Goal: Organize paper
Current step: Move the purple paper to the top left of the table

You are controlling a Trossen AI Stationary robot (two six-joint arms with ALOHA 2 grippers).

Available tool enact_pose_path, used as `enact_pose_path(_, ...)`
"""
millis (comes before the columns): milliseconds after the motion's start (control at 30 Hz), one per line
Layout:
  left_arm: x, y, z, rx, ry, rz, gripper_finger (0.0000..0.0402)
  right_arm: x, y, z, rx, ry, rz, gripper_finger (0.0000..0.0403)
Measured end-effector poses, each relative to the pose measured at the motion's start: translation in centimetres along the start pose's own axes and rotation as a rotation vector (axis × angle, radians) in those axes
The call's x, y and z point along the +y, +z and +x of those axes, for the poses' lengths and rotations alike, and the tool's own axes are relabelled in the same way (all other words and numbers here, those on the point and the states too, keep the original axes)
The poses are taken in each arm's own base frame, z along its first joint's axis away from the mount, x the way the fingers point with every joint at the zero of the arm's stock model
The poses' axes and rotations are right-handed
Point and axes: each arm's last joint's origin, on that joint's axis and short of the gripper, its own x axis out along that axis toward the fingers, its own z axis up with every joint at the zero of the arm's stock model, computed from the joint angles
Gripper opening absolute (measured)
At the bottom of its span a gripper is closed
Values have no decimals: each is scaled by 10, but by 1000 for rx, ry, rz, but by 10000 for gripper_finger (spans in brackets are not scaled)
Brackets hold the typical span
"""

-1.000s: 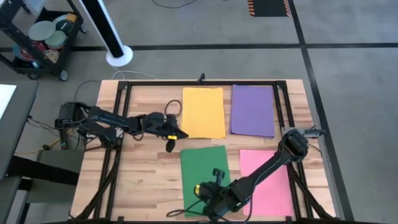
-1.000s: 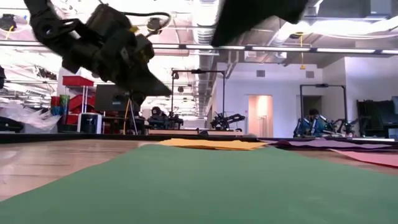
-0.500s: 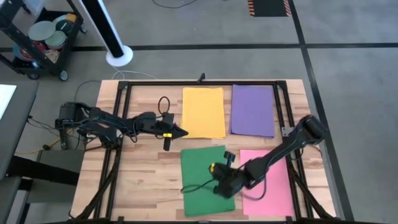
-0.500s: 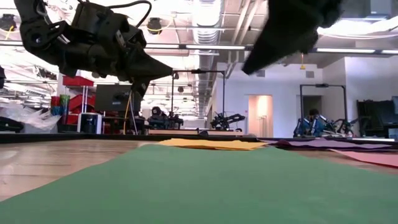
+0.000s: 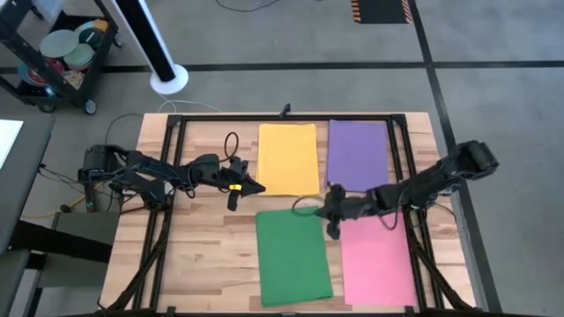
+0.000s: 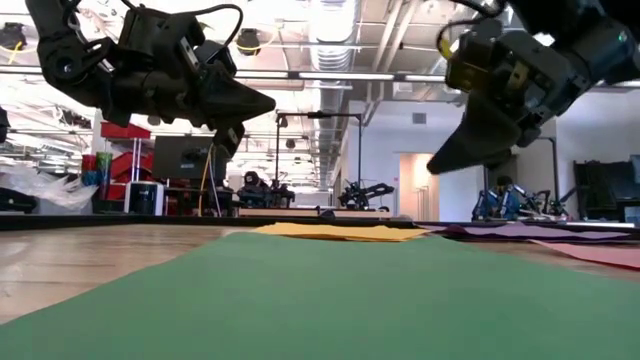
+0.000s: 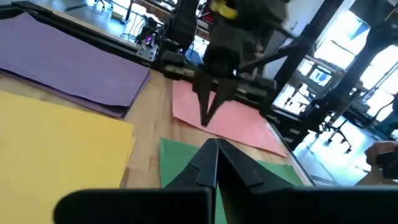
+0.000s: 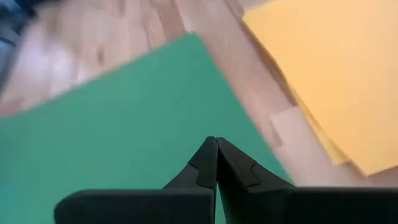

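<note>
Dark jointed arms, black cables, yellow markings

Wooden table (image 5: pixel 207 238), white pole base (image 5: pixel 168 79), cart with plates (image 5: pixel 62 53)

— Where is bare wood left on the table (image 5: pixel 207 242)?

— A wide stretch is left uncovered along the left side, beside the green sheet (image 5: pixel 293 256) and the yellow sheet (image 5: pixel 288 158). Narrow strips are left between the four sheets, the purple sheet (image 5: pixel 358 156) and the pink sheet (image 5: pixel 377 258) included.

— What is found in the way?

— The left gripper (image 5: pixel 259 187), fingers pressed together, is held above the yellow sheet's near left corner. The right gripper (image 5: pixel 332 212), likewise closed, is hung over the gap where green, pink and yellow come close, with its arm stretched across the pink sheet's far edge. The black frame (image 5: pixel 175 125) is set around the work area.
</note>
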Motion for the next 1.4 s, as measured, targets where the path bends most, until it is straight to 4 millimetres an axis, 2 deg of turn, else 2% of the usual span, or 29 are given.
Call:
enact_pose_path(200, 2, 1, -1, -8, 9, -10, 0, -26, -1, -23, -105, 32, 25, 0)
enact_pose_path(500, -3, 7, -11, -193, -17, 43, 0, -39, -5, -31, 48, -112, 3, 4)
enact_pose_path(667, 3, 7, -14, -201, 36, 75, 0, -39, 9, -34, 192, -280, -47, 47)
enact_pose_path(767, 8, 7, -15, -199, 84, 75, 0, -38, 18, -29, 230, -312, -92, 76)
enact_pose_path(900, 13, 7, -16, -187, 118, 92, 0, -40, 19, -16, 306, -365, -184, 100)
enact_pose_path(1133, 20, 6, -19, -164, 165, 85, 0, -45, 17, 11, 429, -509, -311, 105)
enact_pose_path(1400, 23, 6, -20, -158, 184, 85, 0, -48, 10, 29, 501, -532, -353, 105)
